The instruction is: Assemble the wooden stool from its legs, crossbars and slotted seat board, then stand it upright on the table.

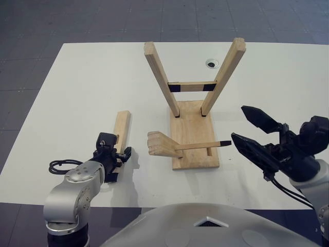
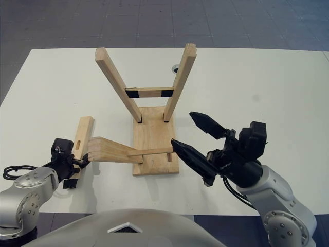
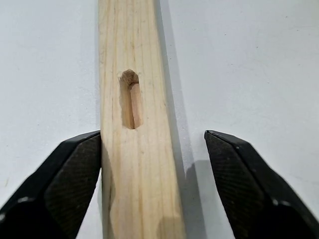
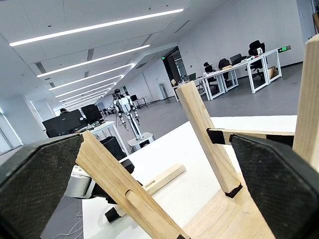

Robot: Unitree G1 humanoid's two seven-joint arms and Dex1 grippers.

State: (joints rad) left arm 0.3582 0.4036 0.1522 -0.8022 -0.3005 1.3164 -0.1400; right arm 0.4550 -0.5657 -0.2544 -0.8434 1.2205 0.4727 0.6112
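Left pincer [image 3: 152, 144] stood released, straddling loose leg [image 1: 122, 126] at 9 o'clock of seat board [image 1: 193, 131]; right pincer [image 1: 237, 122] released at 3 o'clock.

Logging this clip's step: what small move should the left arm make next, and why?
Probably close the left gripper on the loose leg: its open fingers straddle the leg lying flat on the table, one pad touching, the other apart, nothing gripped yet.
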